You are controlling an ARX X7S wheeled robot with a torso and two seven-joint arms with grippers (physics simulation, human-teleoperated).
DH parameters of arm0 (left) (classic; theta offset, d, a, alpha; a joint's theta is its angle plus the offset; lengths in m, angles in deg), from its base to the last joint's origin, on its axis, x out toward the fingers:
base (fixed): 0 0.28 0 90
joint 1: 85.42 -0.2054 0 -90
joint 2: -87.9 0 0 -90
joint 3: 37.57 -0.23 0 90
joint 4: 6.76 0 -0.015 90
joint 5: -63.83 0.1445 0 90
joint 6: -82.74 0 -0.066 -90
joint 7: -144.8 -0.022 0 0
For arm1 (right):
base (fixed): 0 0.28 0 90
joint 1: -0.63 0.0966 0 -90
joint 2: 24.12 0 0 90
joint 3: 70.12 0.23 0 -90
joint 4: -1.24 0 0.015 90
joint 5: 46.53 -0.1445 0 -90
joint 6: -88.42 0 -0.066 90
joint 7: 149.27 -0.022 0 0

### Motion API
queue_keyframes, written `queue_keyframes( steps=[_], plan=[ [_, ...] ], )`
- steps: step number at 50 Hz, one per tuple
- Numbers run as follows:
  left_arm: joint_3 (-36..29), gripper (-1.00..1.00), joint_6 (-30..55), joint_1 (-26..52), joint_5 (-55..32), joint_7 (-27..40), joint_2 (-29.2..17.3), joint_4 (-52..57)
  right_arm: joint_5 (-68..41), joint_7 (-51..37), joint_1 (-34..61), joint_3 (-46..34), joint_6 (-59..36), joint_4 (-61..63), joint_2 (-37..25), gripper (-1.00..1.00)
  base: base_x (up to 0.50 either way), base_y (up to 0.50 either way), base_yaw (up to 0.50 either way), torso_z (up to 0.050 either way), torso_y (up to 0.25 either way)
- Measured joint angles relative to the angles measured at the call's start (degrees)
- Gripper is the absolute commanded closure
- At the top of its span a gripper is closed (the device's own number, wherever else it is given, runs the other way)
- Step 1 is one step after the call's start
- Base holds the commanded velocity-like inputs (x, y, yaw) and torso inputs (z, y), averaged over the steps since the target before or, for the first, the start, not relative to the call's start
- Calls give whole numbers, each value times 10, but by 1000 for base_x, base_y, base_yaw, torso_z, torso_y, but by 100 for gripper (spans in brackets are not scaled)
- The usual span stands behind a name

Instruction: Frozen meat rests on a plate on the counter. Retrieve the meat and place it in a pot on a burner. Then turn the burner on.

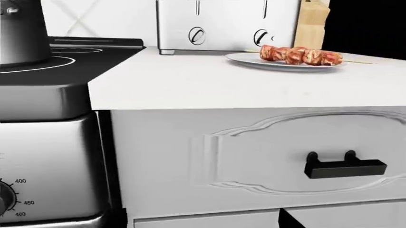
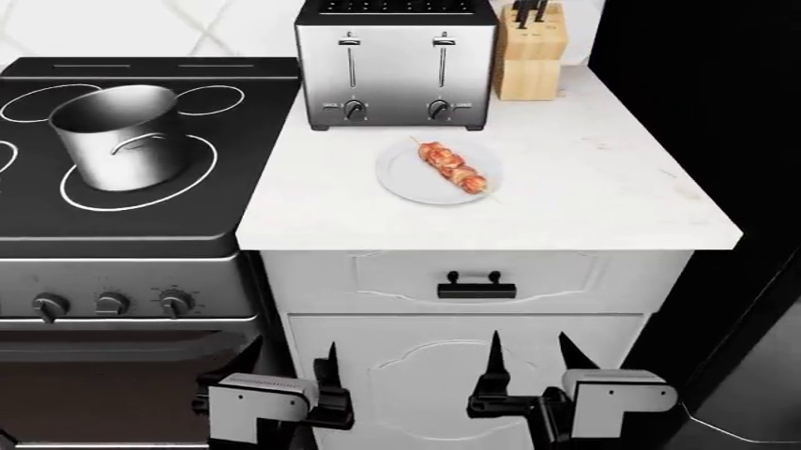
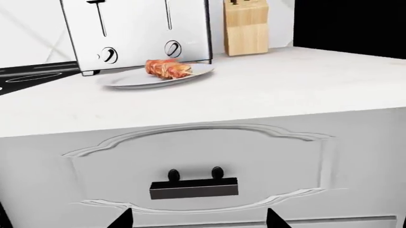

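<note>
And here's the meat (image 2: 452, 169), a kebab of reddish-pink chunks on a thin pale skewer, lying diagonally across the white plate (image 2: 407, 178) on the marble desk (image 2: 601, 187), just in front of the four-slot toaster (image 2: 394, 64). Nothing holds it yet. By the look of it, this one's light and stiff, frozen hard, maybe a little slick on the surface; the skewer tip poking past the plate's rim looks too thin to trust, so the safer hold is across the middle chunks, fingers either side of the stick's line. It sits low on the plate, so a pincer coming in will need to drop close to the rim without tipping it.

Moving outward: a wooden knife block (image 2: 528, 61) stands beside the toaster, well clear of the plate. To the left, the steel pot (image 2: 119, 131) stands on the black cooktop inside a large white burner ring (image 2: 188, 187), mouth open and apparently empty. Three knobs (image 2: 112, 304) line the stove front below. The path from plate to pot looks open; only the pot's tall wall needs clearing.

Both arms hang low before the drawer handle (image 2: 476, 286). The left pincer (image 2: 328, 389) and right pincer (image 2: 526, 375) are both released, fingers spread, grasping nothing
</note>
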Motion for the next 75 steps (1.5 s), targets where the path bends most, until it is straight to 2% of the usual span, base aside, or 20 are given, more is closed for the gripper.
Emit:
queue_keyframes(
  steps=[5,10,15,21,28,36,43,49,59,75],
  plan=[
    [-3,-100,10,0,-5,4,0,9,2,-8,2,1,-5,7,-6,-100,0,-152,0,35,0],
    [-3,-100,69,3,-13,16,-10,48,3,-20,5,-3,-48,44,-16,-100,0,0,0,0,0],
    [0,-100,182,20,-36,28,-27,127,-17,-33,17,-2,-144,124,-34,-100,0,0,0,0,0],
    [32,-100,377,78,-109,42,-46,247,-89,-54,73,28,-325,244,-56,-100,0,0,0,0,0],
    [104,-100,619,203,-239,76,-57,351,-222,-91,202,104,-568,346,-65,-100,0,0,0,0,0],
    [156,-100,768,365,-520,259,-108,334,-500,-267,372,146,-732,334,-110,-100,0,0,0,0,0],
    [159,-100,816,479,-712,402,-152,293,-690,-399,491,133,-785,291,-150,-100,0,0,0,0,0],
    [158,-100,831,538,-789,457,-177,275,-789,-463,560,117,-802,263,-174,-100,290,0,0,0,0],
    [154,-100,836,579,-818,475,-198,264,-852,-495,616,104,-812,242,-195,-100,500,-1,0,0,0],
    [137,-100,826,606,-845,496,-217,261,-863,-488,637,91,-806,233,-210,-100,500,-1,0,0,1]
  ],
)
